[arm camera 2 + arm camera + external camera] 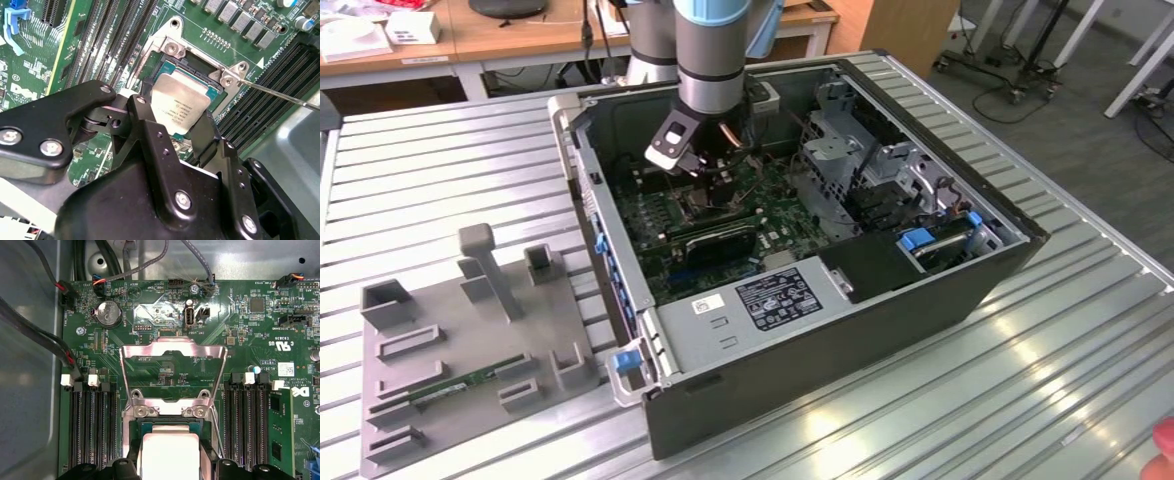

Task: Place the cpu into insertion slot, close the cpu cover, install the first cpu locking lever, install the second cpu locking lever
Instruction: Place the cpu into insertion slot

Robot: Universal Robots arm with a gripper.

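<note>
My gripper (700, 170) reaches down into the open computer case over the green motherboard (720, 215). It is shut on the cpu (180, 102), a small silver-tan square held by two opposite edges between the black fingers (150, 140). The cpu (170, 452) hangs slightly tilted just over the insertion slot (192, 62), whose black socket shows beyond the chip's far edge. The cpu cover (172, 347), a silvery frame with a large window, stands swung open beyond its hinge. A thin wire locking lever (280, 95) sticks out past one socket corner.
Long black memory slots (90, 420) flank the socket on both sides, with a green memory stick (277, 435) seated in one. The case walls (854, 330) and drive cage (854, 160) close in around the arm. A grey fixture plate (467, 340) lies at the exterior view's left.
</note>
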